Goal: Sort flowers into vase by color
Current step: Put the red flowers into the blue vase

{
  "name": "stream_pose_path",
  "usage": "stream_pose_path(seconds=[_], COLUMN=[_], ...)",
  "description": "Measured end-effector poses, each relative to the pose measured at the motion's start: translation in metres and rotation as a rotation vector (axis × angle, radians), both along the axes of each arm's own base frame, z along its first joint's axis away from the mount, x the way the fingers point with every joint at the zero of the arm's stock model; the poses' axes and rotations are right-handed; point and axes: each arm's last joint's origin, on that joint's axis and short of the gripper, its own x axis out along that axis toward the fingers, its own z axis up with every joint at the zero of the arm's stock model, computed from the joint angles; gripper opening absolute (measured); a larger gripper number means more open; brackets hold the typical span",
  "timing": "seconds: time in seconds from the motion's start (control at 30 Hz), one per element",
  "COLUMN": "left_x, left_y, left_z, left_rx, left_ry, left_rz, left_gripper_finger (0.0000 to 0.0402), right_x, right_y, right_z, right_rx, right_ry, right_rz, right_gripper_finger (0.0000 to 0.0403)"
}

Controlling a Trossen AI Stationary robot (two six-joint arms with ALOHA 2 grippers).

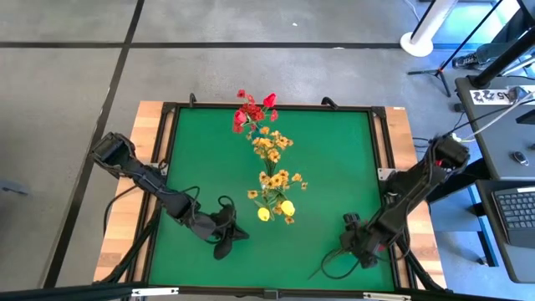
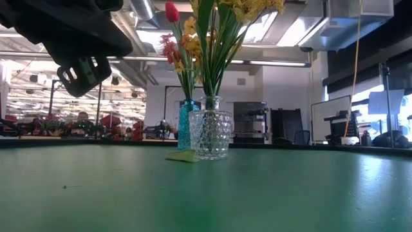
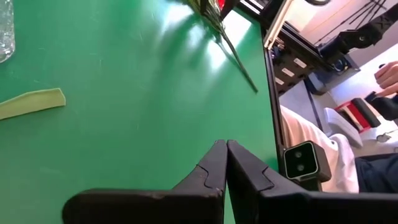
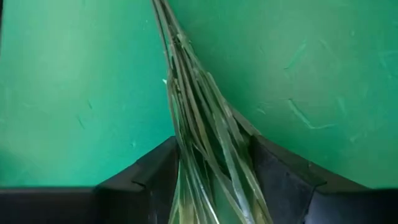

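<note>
Stems (image 4: 205,155) of a green bunch are lying between the fingers of my right end effector (image 1: 355,245), which is closing around them low over the green bench (image 1: 334,167) near its front right corner. My left end effector (image 1: 227,237) is waiting with its fingers (image 3: 214,168) pressed together, empty, near the front middle of the bench, where a pale green leaf scrap (image 3: 31,102) is lying apart from it. Yellow flowers (image 1: 274,194) are standing in the clear glass vase (image 2: 210,134) mid-bench, while red flowers (image 1: 251,110) are standing in the blue vase (image 2: 187,125) just behind it.
</note>
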Motion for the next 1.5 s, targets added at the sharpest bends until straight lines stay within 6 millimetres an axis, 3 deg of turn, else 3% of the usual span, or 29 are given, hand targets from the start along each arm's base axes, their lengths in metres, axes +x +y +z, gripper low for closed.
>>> stream_pose_path(seconds=[0.13, 0.27, 0.33, 0.43, 0.6, 0.73, 0.97, 1.1, 1.27, 1.5], left_x=[0.001, 0.002, 0.004, 0.011, 0.029, 0.034, 0.024, 0.016, 0.018, 0.044], left_y=[0.001, 0.001, 0.000, -0.006, -0.026, -0.044, -0.056, -0.046, -0.021, 0.037], left_z=[0.000, 0.002, 0.007, 0.021, 0.067, 0.119, 0.214, 0.253, 0.283, 0.290], left_rx=[0.000, -0.016, -0.040, -0.073, -0.034, 0.045, 0.334, 0.530, 0.540, 0.531], left_ry=[0.000, -0.025, -0.063, -0.116, -0.247, -0.295, -0.282, -0.283, -0.259, -0.174], left_rz=[0.005, 0.008, 0.007, 0.005, -0.130, -0.247, -0.175, -0.024, 0.120, 0.181], left_gripper_finger=[0.0005, 0.0005, 0.0005, 0.0005, 0.0005, 0.0005, 0.0005, 0.0005, 0.0005, 0.0005], right_x=[0.000, 0.001, 0.007, 0.009, 0.017, 0.021, 0.028, 0.031, 0.034, 0.056], right_y=[0.000, -0.002, 0.004, 0.004, 0.009, 0.012, 0.021, 0.019, -0.006, -0.045], right_z=[0.002, 0.019, 0.037, 0.060, 0.106, 0.143, 0.202, 0.234, 0.257, 0.266], right_rx=[-0.037, -0.163, -0.197, -0.303, -0.374, -0.386, -0.262, -0.254, -0.410, -0.669], right_ry=[0.009, 0.045, 0.016, 0.008, -0.059, -0.112, -0.238, -0.351, -0.376, -0.375], right_rz=[-0.005, 0.009, 0.013, 0.010, 0.019, 0.021, 0.081, 0.130, 0.101, 0.147], right_gripper_finger=[0.0162, 0.0070, 0.0022, 0.0019, 0.0008, 0.0011, 0.0008, 0.0004, 0.0004, 0.0002])
